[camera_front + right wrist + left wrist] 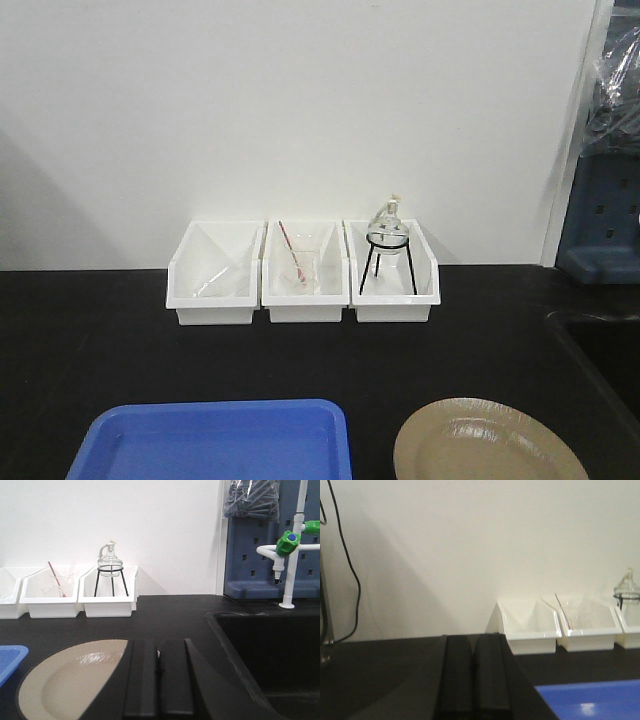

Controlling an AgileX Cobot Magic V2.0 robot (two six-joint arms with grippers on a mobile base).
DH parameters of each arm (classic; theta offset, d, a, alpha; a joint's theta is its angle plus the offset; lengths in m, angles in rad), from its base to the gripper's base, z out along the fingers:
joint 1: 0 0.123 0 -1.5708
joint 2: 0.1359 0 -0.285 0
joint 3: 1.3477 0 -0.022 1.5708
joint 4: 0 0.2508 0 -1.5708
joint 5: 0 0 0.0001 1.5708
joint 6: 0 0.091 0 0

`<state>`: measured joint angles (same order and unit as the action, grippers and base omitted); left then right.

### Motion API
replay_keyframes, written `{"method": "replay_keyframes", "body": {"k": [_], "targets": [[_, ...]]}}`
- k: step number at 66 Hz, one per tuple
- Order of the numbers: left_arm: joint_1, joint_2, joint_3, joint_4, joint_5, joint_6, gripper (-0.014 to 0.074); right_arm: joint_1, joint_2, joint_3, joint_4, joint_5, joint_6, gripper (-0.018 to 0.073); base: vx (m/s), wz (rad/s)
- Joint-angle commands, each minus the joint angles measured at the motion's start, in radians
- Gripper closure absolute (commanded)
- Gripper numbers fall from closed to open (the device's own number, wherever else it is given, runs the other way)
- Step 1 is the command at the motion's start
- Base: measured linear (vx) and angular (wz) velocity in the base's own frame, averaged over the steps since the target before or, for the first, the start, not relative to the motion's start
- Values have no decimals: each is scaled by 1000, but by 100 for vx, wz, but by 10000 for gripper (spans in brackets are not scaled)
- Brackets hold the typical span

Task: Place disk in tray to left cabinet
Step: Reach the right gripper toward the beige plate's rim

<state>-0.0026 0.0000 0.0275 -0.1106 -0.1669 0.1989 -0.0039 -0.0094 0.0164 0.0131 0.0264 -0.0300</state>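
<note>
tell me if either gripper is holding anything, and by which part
Nothing is held. The left gripper and right gripper are both shut and empty; the plate lies loose on the counter.

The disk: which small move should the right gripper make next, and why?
Probably open the right gripper and lower it toward the rim of the disk. The disk lies on the black table, right of the blue tray, not in it; the gripper is shut, holding nothing.
</note>
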Motion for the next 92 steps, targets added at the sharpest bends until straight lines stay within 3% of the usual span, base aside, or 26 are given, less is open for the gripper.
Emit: {"method": "replay_keyframes", "body": {"k": [1,7,19,36,46,52,57,64,70,80,92], "targets": [[-4,15,-54,3,-127,-12,603,-6,4,-95,-4,-74,0,564,0,0],[-4,34,-155,3,-76,11,603,-6,57,-201,-5,-15,0,561,0,0],[-4,193,-352,3,184,50,603,-6,242,-387,-5,83,0,557,0,0],[-4,373,-364,3,198,49,592,-6,461,-413,18,67,30,512,0,0],[-4,431,-364,3,202,49,544,-6,557,-413,53,67,71,395,0,0],[-4,454,-364,3,211,49,493,-6,613,-413,53,67,77,270,0,0],[-4,466,-364,3,222,49,427,-6,657,-413,51,65,77,152,0,0],[-4,472,-364,2,227,43,323,-6,712,-411,60,66,86,56,0,0],[-4,472,-364,2,230,43,258,-6,760,-411,150,90,143,41,0,0],[-4,472,-364,2,236,43,230,-7,871,-411,354,170,260,62,0,0],[-4,472,-364,2,236,43,230,-7,1078,-413,544,75,298,62,0,0]]}}
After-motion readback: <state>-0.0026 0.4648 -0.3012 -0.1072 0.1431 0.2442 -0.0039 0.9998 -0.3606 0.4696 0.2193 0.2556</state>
